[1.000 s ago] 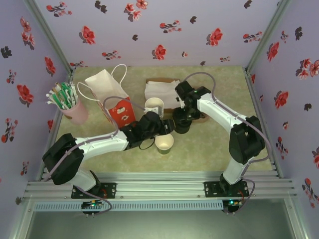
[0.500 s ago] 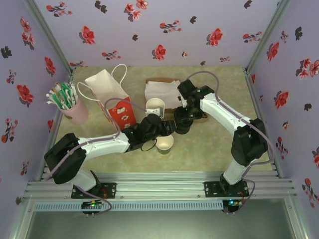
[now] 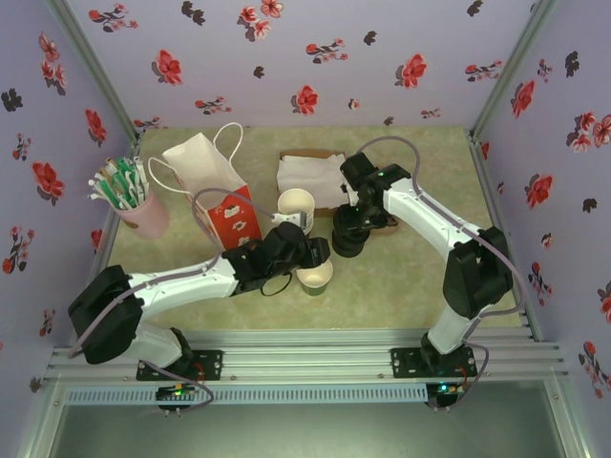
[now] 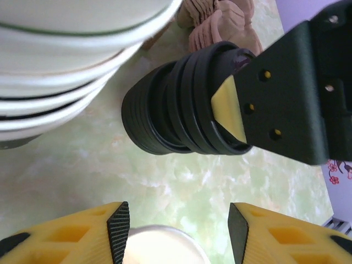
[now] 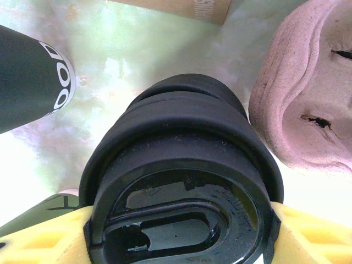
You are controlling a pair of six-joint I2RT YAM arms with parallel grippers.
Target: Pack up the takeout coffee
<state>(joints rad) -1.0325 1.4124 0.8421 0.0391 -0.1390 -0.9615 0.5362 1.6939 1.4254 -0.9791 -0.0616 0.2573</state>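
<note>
The takeout coffee cup (image 3: pixel 315 277) stands open on the table with its cream inside showing. In the left wrist view its rim (image 4: pixel 159 250) sits low between my left gripper's (image 4: pixel 177 231) fingers. That left gripper (image 3: pixel 320 256) is open, with a gap on the right pad's side. Just behind stands a stack of black lids (image 3: pixel 348 239) (image 4: pixel 165 115). My right gripper (image 3: pixel 349 229) (image 5: pixel 179 239) is shut on the top lid (image 5: pixel 181 220), one yellow finger on each side, and the lid still rests on the stack.
A nested stack of cups (image 3: pixel 296 205) (image 4: pixel 60 60) stands left of the lids. A pink pulp carrier (image 5: pixel 308 88) lies to their right, and a brown box of napkins (image 3: pixel 310 172) behind. A white and red paper bag (image 3: pixel 210 176) and a pink tumbler of sachets (image 3: pixel 134 200) are at the back left.
My left arm has shifted a little and kept its gripper over the single cup. The right arm shifted slightly at first, then stayed on the lid stack.
</note>
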